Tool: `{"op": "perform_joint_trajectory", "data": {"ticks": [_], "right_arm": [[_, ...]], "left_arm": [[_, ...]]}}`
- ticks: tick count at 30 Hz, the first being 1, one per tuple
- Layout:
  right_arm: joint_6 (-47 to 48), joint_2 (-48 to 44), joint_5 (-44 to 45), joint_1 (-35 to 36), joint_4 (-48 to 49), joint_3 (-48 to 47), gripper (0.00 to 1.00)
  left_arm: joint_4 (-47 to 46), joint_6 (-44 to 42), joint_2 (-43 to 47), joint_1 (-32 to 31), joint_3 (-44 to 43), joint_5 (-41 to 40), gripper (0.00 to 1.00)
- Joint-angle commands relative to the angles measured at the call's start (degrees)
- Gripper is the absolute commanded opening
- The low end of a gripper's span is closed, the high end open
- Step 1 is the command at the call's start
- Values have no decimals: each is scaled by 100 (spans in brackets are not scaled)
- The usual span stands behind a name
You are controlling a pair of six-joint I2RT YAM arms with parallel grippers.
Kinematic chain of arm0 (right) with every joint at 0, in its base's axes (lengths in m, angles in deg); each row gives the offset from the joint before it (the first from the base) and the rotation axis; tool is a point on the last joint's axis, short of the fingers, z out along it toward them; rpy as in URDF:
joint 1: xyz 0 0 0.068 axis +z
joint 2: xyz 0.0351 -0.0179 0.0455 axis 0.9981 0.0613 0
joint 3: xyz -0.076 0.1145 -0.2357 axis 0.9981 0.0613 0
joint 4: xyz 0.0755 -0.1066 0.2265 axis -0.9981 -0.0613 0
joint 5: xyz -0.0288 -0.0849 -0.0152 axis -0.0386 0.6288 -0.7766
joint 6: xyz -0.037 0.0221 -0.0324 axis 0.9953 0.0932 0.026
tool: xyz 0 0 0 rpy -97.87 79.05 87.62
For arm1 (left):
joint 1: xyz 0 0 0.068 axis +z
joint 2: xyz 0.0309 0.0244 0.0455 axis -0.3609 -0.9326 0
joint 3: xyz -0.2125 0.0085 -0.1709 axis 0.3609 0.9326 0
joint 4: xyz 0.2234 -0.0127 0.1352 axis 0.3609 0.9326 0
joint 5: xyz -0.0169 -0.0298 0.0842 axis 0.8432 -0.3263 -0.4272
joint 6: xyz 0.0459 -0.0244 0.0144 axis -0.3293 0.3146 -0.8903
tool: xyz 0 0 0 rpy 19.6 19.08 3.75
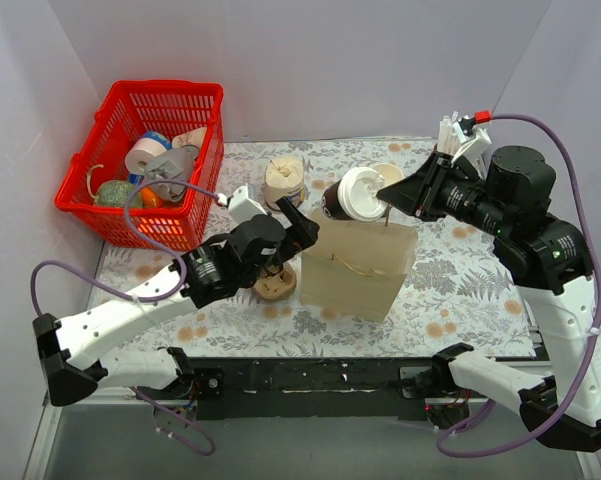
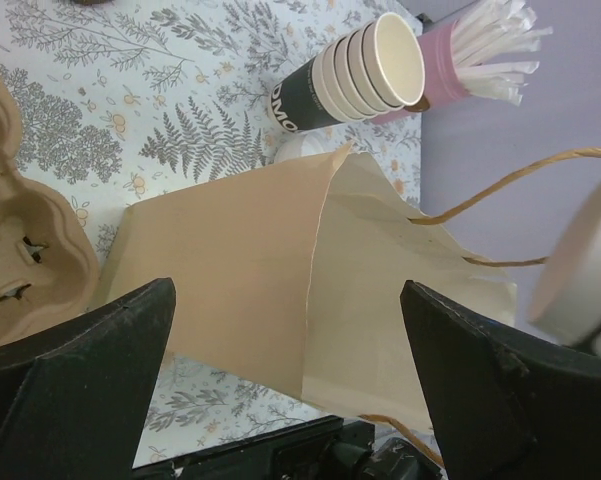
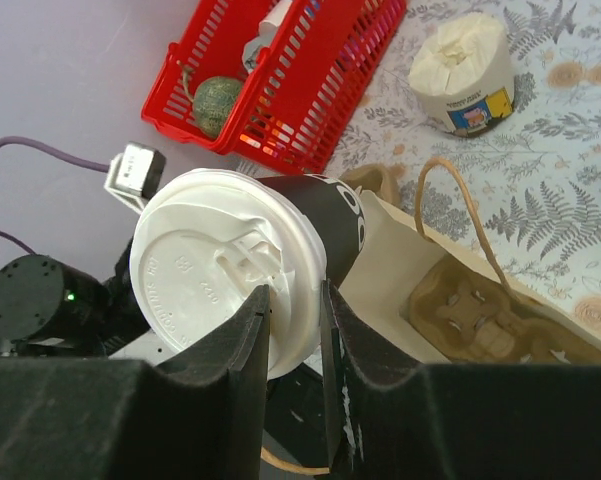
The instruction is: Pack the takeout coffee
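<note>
Pinches takeout coffee (image 3: 230,265) by its lid rim in right claw (image 3: 292,300), tilted over mouth of paper bag (image 1: 360,265) at 12 o'clock for lowering; spreads left claw (image 2: 288,330), empty, at 9 o'clock, seemingly to steady it.

Black coffee cup (image 3: 335,222), red basket (image 1: 152,226)

The takeout coffee (image 3: 270,235) has a matt black paper body and a smooth white plastic lid (image 3: 195,265) with a faint sheen and embossed marks. The bag (image 1: 360,265) is matt brown kraft paper, creased, with twisted paper-cord handles (image 3: 443,160). The cup carrier (image 2: 15,220) is rough moulded pulp. The basket (image 1: 195,105) is glossy red plastic. The left gripper's fingers (image 2: 85,375) look matt black. The tablecloth (image 1: 460,290) looks smooth and printed.
</note>
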Motion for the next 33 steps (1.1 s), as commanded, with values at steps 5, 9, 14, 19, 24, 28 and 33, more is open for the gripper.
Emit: {"op": "perform_joint_trajectory", "data": {"ticks": [5,9,14,19,24,28,33], "right_arm": [[-136,186,-265,-16,-816,-169,8],[-145,274,-214,-16,-1151,-11,6],[-259,291,49,-16,-1090,314,5],[-435,274,489,89,-897,631,5],[-619,353,919,520,-712,859,5],[-830,309,1368,766,-668,982,4],[-892,493,1492,977,-826,1035,4]], "left_arm": [[687,-113,995,27,137,-677,98],[969,-157,1285,27,207,-967,98],[1302,18,1426,18,322,-1151,98],[1391,36,1479,18,339,-1135,98],[1418,45,1453,27,409,-1091,98],[1418,62,1418,27,488,-1082,98],[1462,124,1374,18,541,-1073,98]]}}
